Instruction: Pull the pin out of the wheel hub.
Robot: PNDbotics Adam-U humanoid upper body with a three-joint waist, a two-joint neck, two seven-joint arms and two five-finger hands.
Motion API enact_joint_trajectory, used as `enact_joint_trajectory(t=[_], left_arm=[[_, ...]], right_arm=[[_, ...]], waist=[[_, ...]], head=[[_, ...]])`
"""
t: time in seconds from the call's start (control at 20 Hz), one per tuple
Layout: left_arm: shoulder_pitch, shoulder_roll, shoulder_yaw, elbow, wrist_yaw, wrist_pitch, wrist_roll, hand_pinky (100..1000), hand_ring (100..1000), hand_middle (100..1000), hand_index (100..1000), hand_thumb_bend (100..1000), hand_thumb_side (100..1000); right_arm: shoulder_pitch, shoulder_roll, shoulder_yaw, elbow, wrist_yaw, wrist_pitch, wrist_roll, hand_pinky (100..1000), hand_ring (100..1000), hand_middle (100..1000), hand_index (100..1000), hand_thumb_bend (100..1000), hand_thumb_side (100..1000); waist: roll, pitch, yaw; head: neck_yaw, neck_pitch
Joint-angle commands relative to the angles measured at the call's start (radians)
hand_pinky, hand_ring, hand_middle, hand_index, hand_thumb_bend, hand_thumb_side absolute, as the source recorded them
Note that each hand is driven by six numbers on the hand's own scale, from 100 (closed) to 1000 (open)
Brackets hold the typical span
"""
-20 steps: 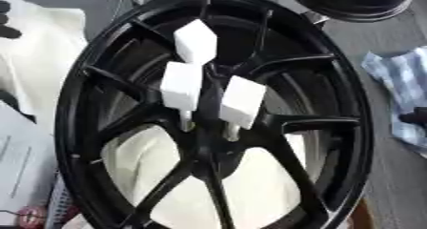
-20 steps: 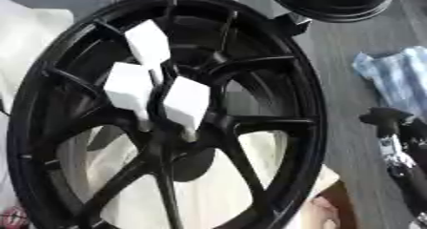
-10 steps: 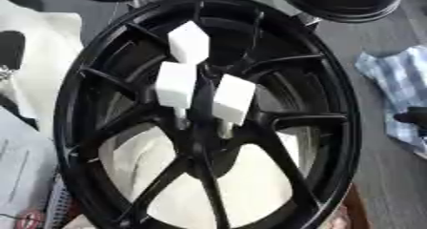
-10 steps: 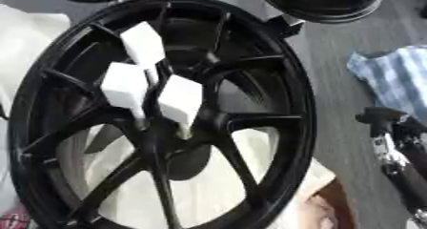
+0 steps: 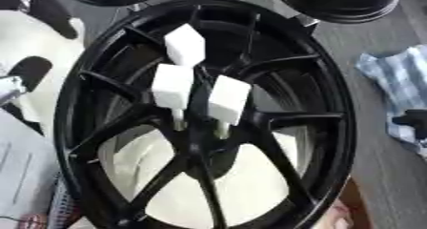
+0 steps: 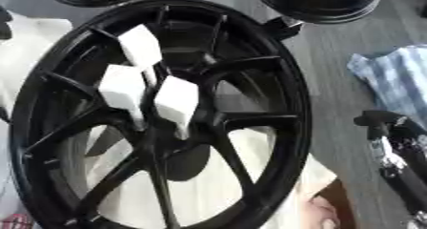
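At the centre of the black wheel hub (image 5: pixel 200 118), three white block-headed pins (image 5: pixel 227 101) were seen seated, none yet pulled. Nothing was held: the right hand (image 6: pixel 392 142) was held apart in the air, its fingers not discernible; the left hand (image 5: pixel 29 70) was moving in the air, left of the wheel.

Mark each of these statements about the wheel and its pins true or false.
1. Three white-headed pins stand in the wheel's hub. True.
2. The right hand holds a pin. False: it is off to the wheel's right, touching no pin.
3. A checked cloth lies right of the wheel. True.
4. The wheel is silver. False: it is black.
5. All pins have been pulled out. False: all three are in the hub.
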Motion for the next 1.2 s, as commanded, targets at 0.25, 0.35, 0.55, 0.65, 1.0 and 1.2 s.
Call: enact_joint_trajectory(t=[0.25,0.35,0.55,0.65,1.0,1.2], left_arm=[[-0.104,-0.002,-0.044,-0.01,0.002,0.059,-0.099,799,831,725,811,100,445],[-0.134,-0.019,-0.057,-0.01,0.007,0.073,-0.125,802,840,736,821,100,415],[-0.193,-0.056,-0.081,-0.01,0.001,0.112,-0.189,829,874,764,844,100,308],[-0.217,-0.077,-0.089,-0.01,-0.005,0.129,-0.212,832,879,766,845,100,280],[-0.267,-0.121,-0.097,-0.004,-0.035,0.185,-0.259,824,855,742,821,100,235],[-0.283,-0.134,-0.096,0.031,-0.043,0.206,-0.287,829,872,767,826,100,211]], right_arm=[[0.004,-0.022,0.004,-0.015,0.017,0.007,0.004,979,745,630,723,100,534],[0.004,-0.018,0.006,-0.015,0.021,0.013,0.004,980,745,630,723,100,540],[0.001,-0.017,0.011,-0.015,0.026,0.018,0.007,980,745,630,723,100,539],[-0.002,-0.02,0.013,-0.015,0.026,0.016,0.009,980,745,630,723,100,537],[-0.012,-0.029,0.023,-0.015,0.025,0.013,0.022,980,745,630,723,100,542],[-0.014,-0.03,0.026,-0.015,0.029,0.018,0.026,981,745,630,723,100,548]], waist=[[0.01,-0.021,-0.013],[0.013,-0.019,-0.018],[0.018,-0.015,-0.028],[0.019,-0.012,-0.035],[0.032,-0.005,-0.06],[0.044,-0.002,-0.075]], head=[[0.013,-0.008],[0.018,-0.008],[0.029,-0.01],[0.033,-0.014],[0.055,-0.026],[0.073,-0.024]])
